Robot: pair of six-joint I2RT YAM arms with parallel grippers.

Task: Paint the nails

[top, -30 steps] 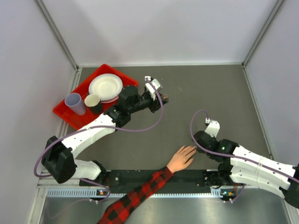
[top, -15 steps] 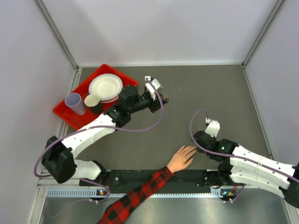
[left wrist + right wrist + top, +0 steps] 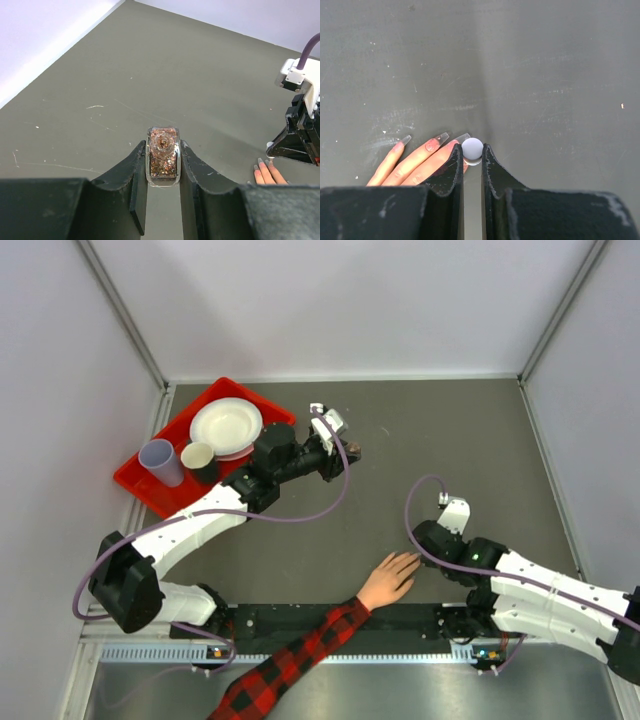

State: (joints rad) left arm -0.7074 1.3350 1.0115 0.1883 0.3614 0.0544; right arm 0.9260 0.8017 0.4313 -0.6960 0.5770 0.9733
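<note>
– Fingers on the left gripper: what are they doing?

– They are clamped from both sides on a small clear glass bottle filled with coppery glitter polish, its round neck facing the wrist camera. That arm reaches out over the middle of the dark grey-green tabletop. At the far left stands a red plastic tray holding a round white plate, a lavender plastic cup and a small cream cup.

– And the right gripper?

– Its two dark fingers are pressed in on a small white round-topped applicator. Only the pale knob shows between the tips. I cannot tell what hangs beneath it.

– Where are the nails?

– They are on a light-skinned, peach-coloured hand lying palm down with its fingers spread. It rests near the front edge of the table, between the two arms, and comes out of a red-and-black plaid sleeve. The nails are long, pale and see-through, and some look pinkish towards the base. The white knob sits just beside the tip of the nearest nail, and that finger runs partly under the gripper's left finger. Whether anything touches the nail, I cannot tell. The bottle is well apart from the hand, further back and to the left
</note>
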